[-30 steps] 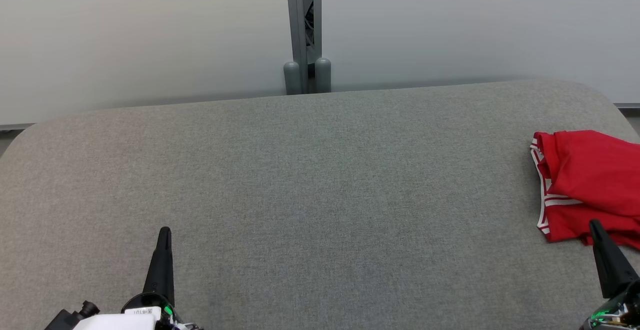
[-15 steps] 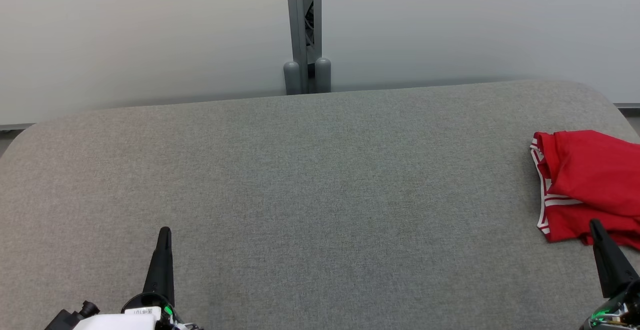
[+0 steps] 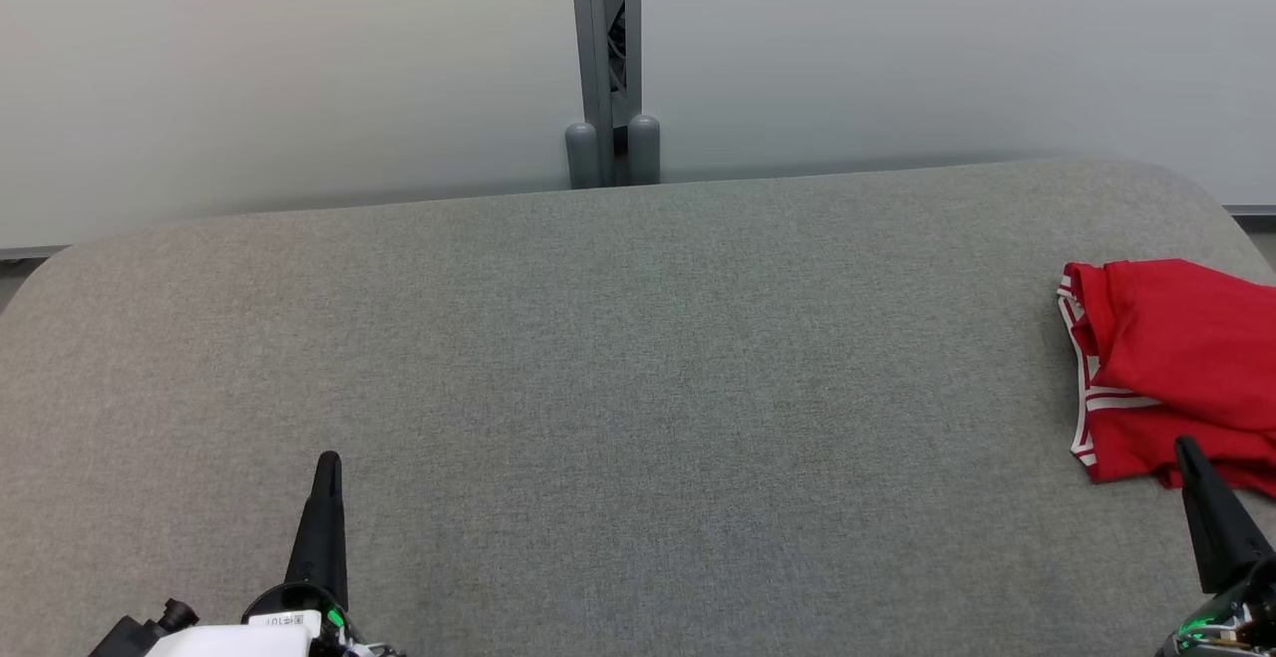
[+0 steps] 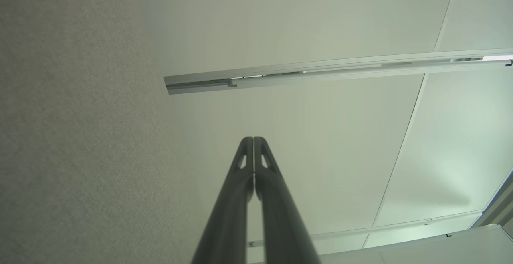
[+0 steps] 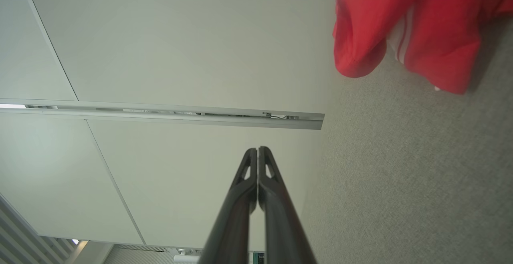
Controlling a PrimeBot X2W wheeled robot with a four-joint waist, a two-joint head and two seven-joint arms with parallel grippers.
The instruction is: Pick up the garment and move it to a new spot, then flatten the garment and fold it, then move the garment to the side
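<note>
Nothing changes over the last second: head view holds the same framing, both arms are parked and the cloth has not shifted, so this is a static pause with no step in motion. The left gripper (image 3: 327, 460) sits low at the near left with its fingers pressed together, nothing between them; its wrist view shows the tips meeting. The right gripper (image 3: 1186, 448) sits at the near right, jaws likewise closed and empty, its tip in front of the garment's near edge in head view; it is raised clear of the cloth, not touching. The red garment (image 3: 1171, 358) lies at the far right of the grey table (image 3: 638, 388), cut off by the frame edge, loosely doubled over with some bulges, not crisp. That fits either a rumpled piece waiting to be fetched or a folded one already set aside, and the pictures do not settle which. The white-striped trim edge faces the table's middle and runs near-to-far. The visible part spreads rightward out of frame, so the true long axis cannot be told.
</note>
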